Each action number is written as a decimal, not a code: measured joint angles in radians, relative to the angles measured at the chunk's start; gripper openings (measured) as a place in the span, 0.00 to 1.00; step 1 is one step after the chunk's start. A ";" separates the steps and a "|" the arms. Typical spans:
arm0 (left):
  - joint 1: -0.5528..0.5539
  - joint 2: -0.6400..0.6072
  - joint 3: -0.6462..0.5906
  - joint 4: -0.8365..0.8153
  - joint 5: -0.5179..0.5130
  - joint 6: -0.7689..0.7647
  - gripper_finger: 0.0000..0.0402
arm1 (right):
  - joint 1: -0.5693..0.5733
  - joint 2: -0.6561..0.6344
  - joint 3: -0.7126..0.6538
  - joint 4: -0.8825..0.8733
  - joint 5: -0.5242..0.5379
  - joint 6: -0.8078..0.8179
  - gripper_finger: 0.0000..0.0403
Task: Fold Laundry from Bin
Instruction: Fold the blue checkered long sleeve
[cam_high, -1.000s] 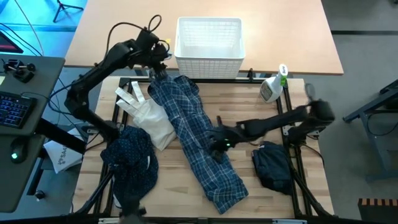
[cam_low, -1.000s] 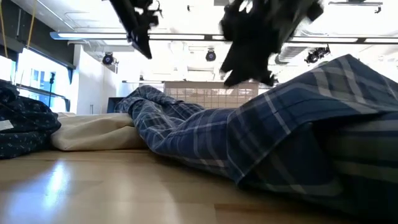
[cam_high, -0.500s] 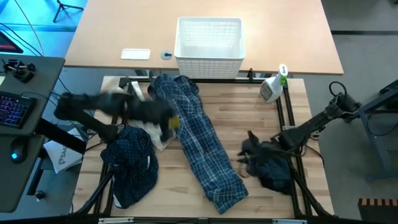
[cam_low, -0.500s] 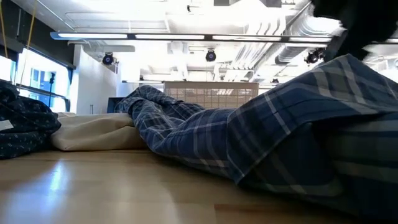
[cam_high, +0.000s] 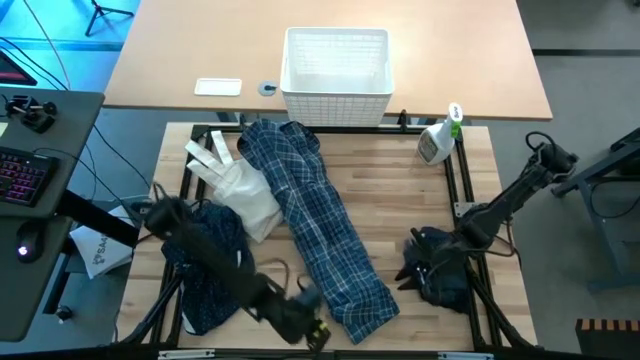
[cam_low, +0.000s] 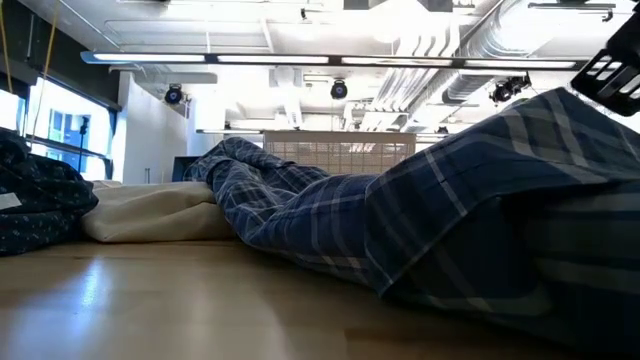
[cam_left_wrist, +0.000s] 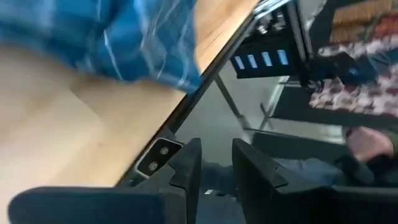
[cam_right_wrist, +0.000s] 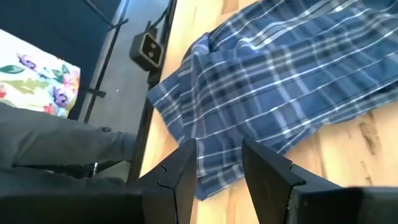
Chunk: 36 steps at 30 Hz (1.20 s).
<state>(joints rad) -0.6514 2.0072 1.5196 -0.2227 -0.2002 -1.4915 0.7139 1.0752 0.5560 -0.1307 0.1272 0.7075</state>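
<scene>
The blue-and-white plaid shirt (cam_high: 315, 230) lies stretched out from the white lattice bin (cam_high: 336, 62) toward the near edge. It fills the right side of the low view (cam_low: 450, 230). The navy dotted shirt (cam_high: 210, 260) is heaped at the near left. The plain dark navy piece (cam_high: 447, 280) is heaped at the near right. My left gripper (cam_high: 312, 335) hangs at the table's near edge beside the plaid shirt's near end, narrowly open (cam_left_wrist: 216, 168) and empty. My right gripper (cam_high: 412, 268) is over the dark navy piece's left side, narrowly open (cam_right_wrist: 217, 168), facing the plaid shirt (cam_right_wrist: 280, 81).
A cream-white cloth bag (cam_high: 240, 190) lies between the dotted shirt and the plaid shirt. A spray bottle (cam_high: 438, 140) stands at the far right corner. Black frame rails (cam_high: 465, 190) run along the table's sides. Bare wood shows between the plaid shirt and the dark piece.
My left gripper has swung fast from the plaid shirt's far end by the bin across the left side to the near edge. My right gripper has drawn back from the plaid shirt's middle toward the table's right, to the dark navy piece.
</scene>
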 joint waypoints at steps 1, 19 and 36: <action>-0.004 0.037 0.000 0.041 0.000 -0.039 0.19 | 0.010 0.000 0.000 0.000 0.000 0.008 0.31; 0.062 0.195 0.000 0.151 -0.288 -0.248 0.12 | 0.154 -0.002 0.001 0.025 0.026 0.139 0.31; 0.076 0.185 0.166 0.216 0.140 -0.166 0.00 | 0.199 -0.002 0.001 0.031 0.185 0.160 0.31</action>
<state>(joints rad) -0.5751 2.1921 1.6859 -0.0067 -0.0603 -1.6571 0.9127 1.0729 0.5571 -0.0994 0.3124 0.8674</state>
